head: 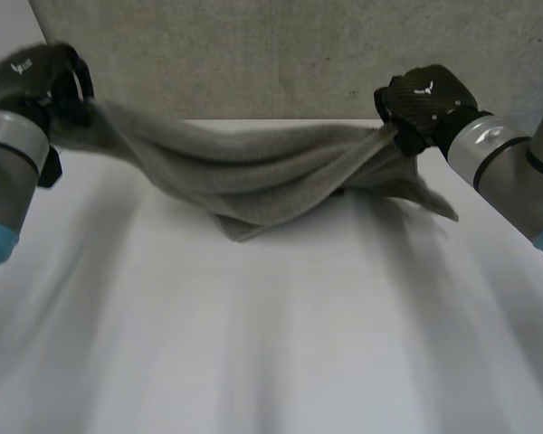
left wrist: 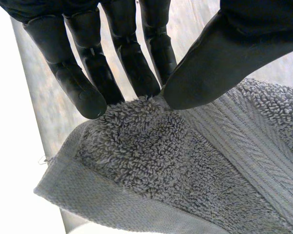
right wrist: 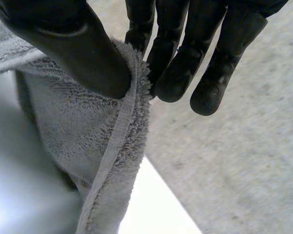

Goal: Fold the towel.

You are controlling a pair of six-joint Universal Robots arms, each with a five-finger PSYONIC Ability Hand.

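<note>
Counter (head: 271,362) lies white and bare up front. Above it the towel (head: 253,176) hangs slung between both hands, sagging low at centre. Left hand (head: 41,77), at 10 o'clock, pinches it near a corner between fingers (left wrist: 83,92) and thumb. Right hand (head: 425,104), at 2 o'clock, clamps fingers (right wrist: 176,78) and thumb on the opposite hem.

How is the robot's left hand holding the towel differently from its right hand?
The left hand pinches the towel on its fluffy part, near a corner; the right hand pinches right on a hemmed edge. At the left hand the towel bunches tight; below the right hand a loose flap hangs. Both squeeze it between thumb and fingers, with its middle sagging toward the table.
</note>
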